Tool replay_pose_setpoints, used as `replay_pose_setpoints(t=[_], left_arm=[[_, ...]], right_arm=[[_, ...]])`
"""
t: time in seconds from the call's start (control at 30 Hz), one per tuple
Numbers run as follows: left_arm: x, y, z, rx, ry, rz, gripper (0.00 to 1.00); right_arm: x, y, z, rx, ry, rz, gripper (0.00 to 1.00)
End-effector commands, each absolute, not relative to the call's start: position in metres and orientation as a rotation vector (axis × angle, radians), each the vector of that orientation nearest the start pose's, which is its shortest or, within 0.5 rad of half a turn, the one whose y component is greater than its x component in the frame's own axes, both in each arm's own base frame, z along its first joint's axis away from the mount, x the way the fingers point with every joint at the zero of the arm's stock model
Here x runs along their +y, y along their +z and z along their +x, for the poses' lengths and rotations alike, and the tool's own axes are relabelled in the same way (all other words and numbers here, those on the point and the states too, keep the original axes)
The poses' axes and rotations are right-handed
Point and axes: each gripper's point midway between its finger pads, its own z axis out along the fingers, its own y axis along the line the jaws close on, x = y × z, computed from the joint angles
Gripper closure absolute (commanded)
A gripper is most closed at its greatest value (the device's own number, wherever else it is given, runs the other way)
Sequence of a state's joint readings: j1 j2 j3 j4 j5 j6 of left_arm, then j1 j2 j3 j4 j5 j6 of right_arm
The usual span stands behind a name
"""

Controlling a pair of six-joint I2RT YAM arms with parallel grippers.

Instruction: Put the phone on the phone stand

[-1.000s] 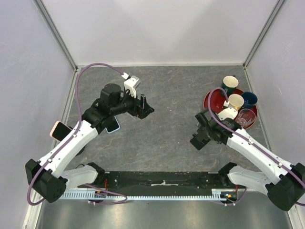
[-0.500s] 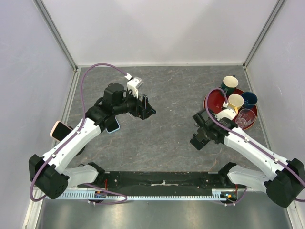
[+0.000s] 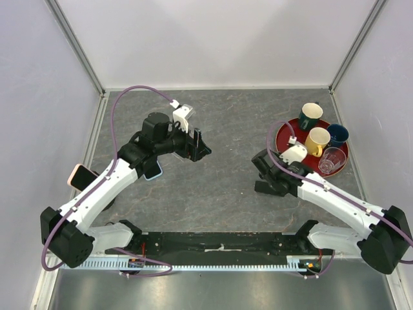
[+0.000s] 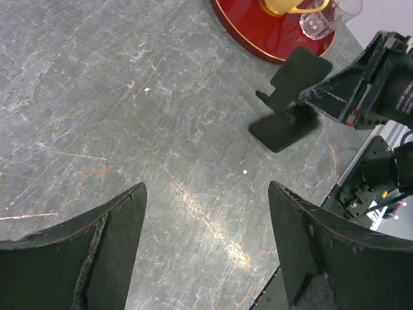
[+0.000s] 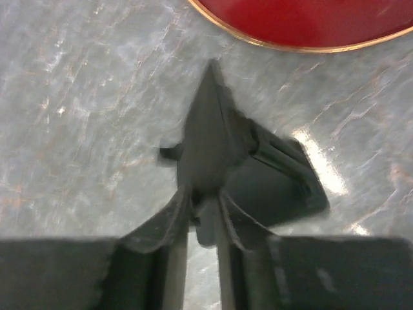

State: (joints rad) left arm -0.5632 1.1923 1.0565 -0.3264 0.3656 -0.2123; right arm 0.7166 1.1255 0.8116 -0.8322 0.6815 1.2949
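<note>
Surface of grey veined stone (image 3: 226,123) carries everything, with both arms reaching out over it. The red tray (image 4: 258,35) with its cups sits at the right. Just in front of it stands a black folding stand (image 4: 290,97), and the right claw (image 5: 203,216) is clamped on that stand's thin upright plate. The left claw (image 3: 199,146) hovers left of centre with its jaws spread wide and nothing between them. A light-blue phone (image 3: 153,170) shows from under the left arm. The pink phone (image 3: 80,175) sits well apart from both claws, at the far left edge by the wall and partly covered by the arm. What carries it is hidden, and the phone stand with the post cannot be made out. The phone is likely light, stiff and smooth, with a glass face to spare. It is best pinched across its long cased edges near the middle. Only the overhead view shows either phone. The left wrist view gives the folding stand's wedge shape. The right wrist view, blurred, shows the clamp itself.
</note>
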Motion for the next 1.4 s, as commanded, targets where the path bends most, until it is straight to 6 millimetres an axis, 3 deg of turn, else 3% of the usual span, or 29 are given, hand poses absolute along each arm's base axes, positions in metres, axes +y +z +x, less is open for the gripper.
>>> replay_pose_setpoints(t=[0.0, 0.1, 0.23, 0.3, 0.33, 0.37, 0.43, 0.47, 0.53, 0.57, 0.63, 0.8, 0.97, 1.03, 1.13, 1.2, 1.27, 1.3, 1.33, 1.37], left_arm=[[-0.250, 0.255, 0.278, 1.987, -0.808, 0.555, 0.19], [-0.246, 0.260, 0.280, 1.974, -0.785, 0.537, 0.19], [-0.239, 0.262, 0.283, 1.960, -0.743, 0.504, 0.20], [-0.237, 0.262, 0.284, 1.958, -0.727, 0.496, 0.20], [-0.236, 0.263, 0.284, 1.955, -0.724, 0.494, 0.20], [-0.236, 0.263, 0.285, 1.952, -0.723, 0.491, 0.20], [-0.235, 0.264, 0.285, 1.946, -0.725, 0.486, 0.20], [-0.234, 0.265, 0.286, 1.946, -0.725, 0.480, 0.20], [-0.233, 0.267, 0.285, 1.939, -0.725, 0.475, 0.21], [-0.233, 0.268, 0.285, 1.935, -0.729, 0.477, 0.21], [-0.233, 0.270, 0.283, 1.922, -0.733, 0.486, 0.21], [-0.250, 0.275, 0.270, 1.855, -0.846, 0.603, 0.22], [-0.262, 0.281, 0.255, 1.821, -0.958, 0.686, 0.10], [-0.265, 0.282, 0.252, 1.810, -0.983, 0.708, 0.08], [-0.269, 0.279, 0.250, 1.813, -1.005, 0.731, 0.07], [-0.271, 0.275, 0.250, 1.823, -1.016, 0.738, 0.07], [-0.273, 0.269, 0.251, 1.850, -1.027, 0.742, 0.07], [-0.274, 0.267, 0.253, 1.867, -1.031, 0.732, 0.07], [-0.274, 0.265, 0.255, 1.884, -1.024, 0.718, 0.09], [-0.273, 0.254, 0.262, 1.938, -0.994, 0.689, 0.17]], right_arm=[[0.139, 0.136, 0.260, 2.172, 0.079, 0.591, 0.83], [0.176, 0.140, 0.267, 2.192, 0.123, 0.333, 1.00], [0.227, 0.148, 0.263, 2.170, 0.244, 0.092, 1.00], [0.259, 0.149, 0.256, 2.167, 0.419, -0.029, 1.00], [0.269, 0.155, 0.251, 2.130, 0.474, -0.159, 1.00], [0.302, 0.171, 0.240, 2.060, 0.694, -0.278, 1.00], [0.310, 0.162, 0.231, 2.009, 0.760, -0.388, 1.00], [0.330, 0.174, 0.216, 1.940, 0.905, -0.508, 1.00], [0.345, 0.173, 0.201, 1.876, 0.999, -0.657, 1.00], [0.358, 0.186, 0.187, 1.790, 1.117, -0.750, 1.00], [0.368, 0.182, 0.180, 1.754, 1.165, -0.826, 1.00], [0.369, 0.184, 0.163, 1.617, 1.227, -0.952, 1.00], [0.350, 0.156, 0.159, 1.676, 1.254, -0.985, 1.00], [0.345, 0.159, 0.159, 1.688, 1.316, -0.962, 0.96], [0.337, 0.145, 0.166, 1.805, 1.283, -0.927, 0.93], [0.329, 0.131, 0.169, 1.916, 1.237, -0.894, 0.86], [0.319, 0.118, 0.172, 1.997, 1.172, -0.847, 0.72], [0.315, 0.121, 0.173, 1.998, 1.152, -0.827, 0.64], [0.312, 0.120, 0.173, 2.005, 1.139, -0.816, 0.48], [0.306, 0.116, 0.172, 2.035, 1.118, -0.804, 0.40]])
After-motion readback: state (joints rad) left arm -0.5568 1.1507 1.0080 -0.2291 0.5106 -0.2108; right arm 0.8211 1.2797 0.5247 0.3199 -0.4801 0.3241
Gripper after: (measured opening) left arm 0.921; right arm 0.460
